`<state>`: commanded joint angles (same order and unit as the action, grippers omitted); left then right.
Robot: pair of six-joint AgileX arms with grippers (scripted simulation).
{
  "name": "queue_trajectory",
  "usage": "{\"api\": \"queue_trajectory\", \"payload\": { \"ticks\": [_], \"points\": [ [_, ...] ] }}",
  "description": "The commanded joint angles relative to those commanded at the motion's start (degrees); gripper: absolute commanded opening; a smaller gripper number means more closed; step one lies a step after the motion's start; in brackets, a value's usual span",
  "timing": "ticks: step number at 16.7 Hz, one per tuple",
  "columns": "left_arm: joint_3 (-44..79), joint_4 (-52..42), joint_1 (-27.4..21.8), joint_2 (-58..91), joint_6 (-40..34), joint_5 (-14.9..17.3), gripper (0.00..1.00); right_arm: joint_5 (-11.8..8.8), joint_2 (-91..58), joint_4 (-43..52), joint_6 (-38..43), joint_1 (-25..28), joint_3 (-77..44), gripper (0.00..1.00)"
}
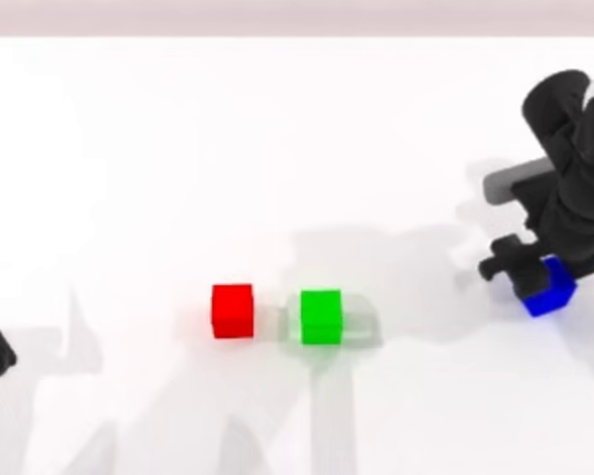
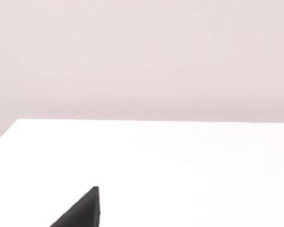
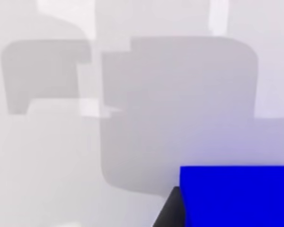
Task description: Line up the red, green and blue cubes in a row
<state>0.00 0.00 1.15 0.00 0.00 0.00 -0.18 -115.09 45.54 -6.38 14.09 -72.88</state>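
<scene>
White desk [image 1: 277,148]: red cube [image 1: 233,311] and green cube [image 1: 321,317] side by side mid-desk. Right pincer [image 1: 535,272] clamped on blue cube [image 1: 548,287], far right. Set it beside green, same gap. Left arm parked at left edge.

The bench [image 1: 277,148] looks smooth, matt and plain white, taking soft shadows without glare. The red cube [image 1: 233,311], the green cube [image 1: 321,317] and the blue cube [image 1: 552,289] at the right hand [image 1: 523,265] all show flat, even, untextured colour, like smooth plastic. The right hand looks matt black, its casing smooth.
</scene>
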Motion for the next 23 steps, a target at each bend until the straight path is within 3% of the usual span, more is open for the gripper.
{"api": "queue_trajectory", "payload": {
  "ticks": [7,14,17,23],
  "points": [
    [0.0,0.0,0.0,0.0,0.0,0.0,1.00,0.0,5.1,13.2,-0.1,0.4,-7.8,0.00],
    [0.0,0.0,0.0,0.0,0.0,0.0,1.00,0.0,4.8,14.0,2.0,1.4,-8.9,0.00],
    [0.0,0.0,0.0,0.0,0.0,0.0,1.00,0.3,3.5,15.5,9.4,5.3,-11.4,0.00],
    [0.0,0.0,0.0,0.0,0.0,0.0,1.00,1.0,0.9,19.3,32.1,15.4,-17.5,0.00]
  ]
}}
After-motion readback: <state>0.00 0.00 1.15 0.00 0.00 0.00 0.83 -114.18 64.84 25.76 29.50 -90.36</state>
